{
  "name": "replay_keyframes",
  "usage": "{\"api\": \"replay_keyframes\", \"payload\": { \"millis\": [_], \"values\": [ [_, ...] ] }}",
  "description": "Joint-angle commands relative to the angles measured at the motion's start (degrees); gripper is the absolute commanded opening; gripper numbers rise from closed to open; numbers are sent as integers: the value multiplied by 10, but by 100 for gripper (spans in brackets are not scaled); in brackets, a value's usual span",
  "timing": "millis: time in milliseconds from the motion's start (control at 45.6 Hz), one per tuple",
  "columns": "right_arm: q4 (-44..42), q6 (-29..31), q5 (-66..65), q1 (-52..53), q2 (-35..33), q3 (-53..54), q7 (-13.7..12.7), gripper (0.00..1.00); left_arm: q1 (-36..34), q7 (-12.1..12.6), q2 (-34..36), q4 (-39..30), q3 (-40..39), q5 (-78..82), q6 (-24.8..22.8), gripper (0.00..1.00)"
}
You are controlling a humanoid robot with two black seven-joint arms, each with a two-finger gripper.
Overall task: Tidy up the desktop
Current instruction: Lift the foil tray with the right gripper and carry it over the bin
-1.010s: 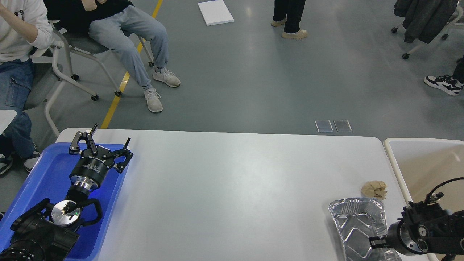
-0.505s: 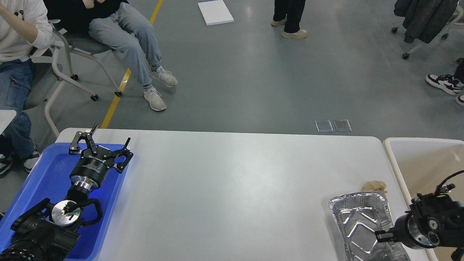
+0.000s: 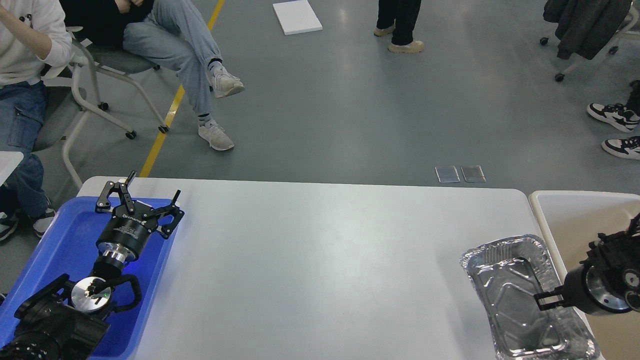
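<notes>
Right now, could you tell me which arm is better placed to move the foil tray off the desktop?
Right: its fingers already grip the foil tray beside the bin. The left gripper hovers open over the blue tray.

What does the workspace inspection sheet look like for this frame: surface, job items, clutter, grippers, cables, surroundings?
Surface: white desktop, mostly bare.
Job's things: foil tray at the desktop's right edge, lifted and tilted; blue tray at the left corner; beige bin beside the right end.
Clutter: nothing seen loose on the desktop.
Grippers: left gripper open above the blue tray, holding nothing; right gripper at the foil tray's right rim, fingers closed on it.
Cables: black cable loop on the left arm near its wrist.
Surroundings: seated people on wheeled chairs at upper left, standing person beyond, white board on the floor.
</notes>
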Motion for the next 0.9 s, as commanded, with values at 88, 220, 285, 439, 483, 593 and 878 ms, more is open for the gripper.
{"api": "replay_keyframes", "payload": {
  "millis": [88, 220, 285, 439, 483, 593, 878],
  "values": [
    [74, 44, -1, 184, 5, -85, 0, 0, 0, 0, 0, -1, 0, 0, 0, 100],
    [79, 112, 1, 273, 15, -92, 0, 0, 0, 1, 0, -1, 0, 0, 0, 100],
    [79, 144, 3, 312, 15, -92, 0, 0, 0, 1, 0, -1, 0, 0, 0, 100],
    [82, 223, 8, 406, 28, -92, 1, 0, 0, 1, 0, -1, 0, 0, 0, 100],
    [83, 252, 12, 431, 30, -90, 3, 0, 0, 0, 0, -1, 0, 0, 0, 100],
    [83, 324, 74, 489, 38, -87, 4, 0, 0, 1, 0, -1, 0, 0, 0, 100],
    [82, 425, 163, 600, 69, -85, 4, 0, 1, 1, 0, -1, 0, 0, 0, 100]
  ]
}}
